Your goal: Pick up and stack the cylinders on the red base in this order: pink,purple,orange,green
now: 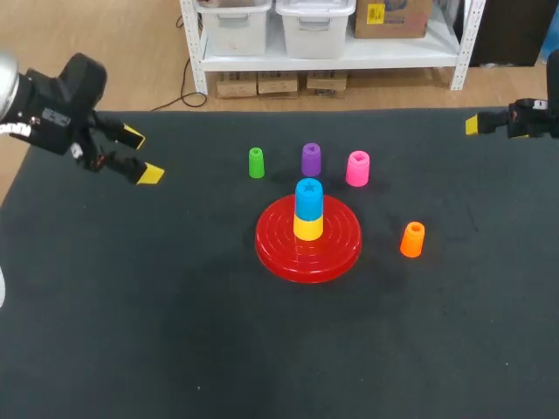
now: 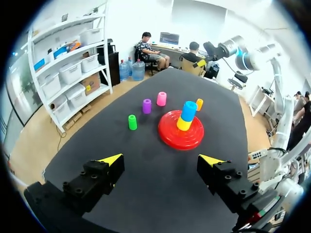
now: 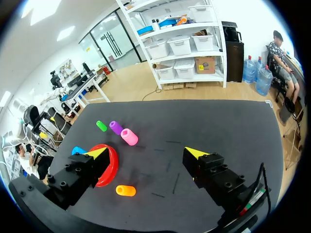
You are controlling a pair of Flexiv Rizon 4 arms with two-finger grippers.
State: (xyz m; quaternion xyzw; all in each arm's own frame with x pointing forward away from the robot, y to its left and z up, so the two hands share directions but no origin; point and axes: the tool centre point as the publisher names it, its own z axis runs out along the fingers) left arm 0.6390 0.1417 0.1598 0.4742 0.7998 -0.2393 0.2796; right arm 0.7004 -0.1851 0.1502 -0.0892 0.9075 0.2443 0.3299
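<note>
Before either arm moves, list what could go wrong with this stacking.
1. The pink cylinder stands near the purple cylinder; the open right tool closing on pink might knock purple over.
2. The blue cylinder and yellow cylinder are stacked on the red base; placing pink on top could topple them.

No readable text, label or number anywhere on the table (image 1: 131,332)

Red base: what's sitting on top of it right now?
On the red base stands a yellow cylinder with a blue cylinder on it. The base's centre beneath them is covered.
</note>
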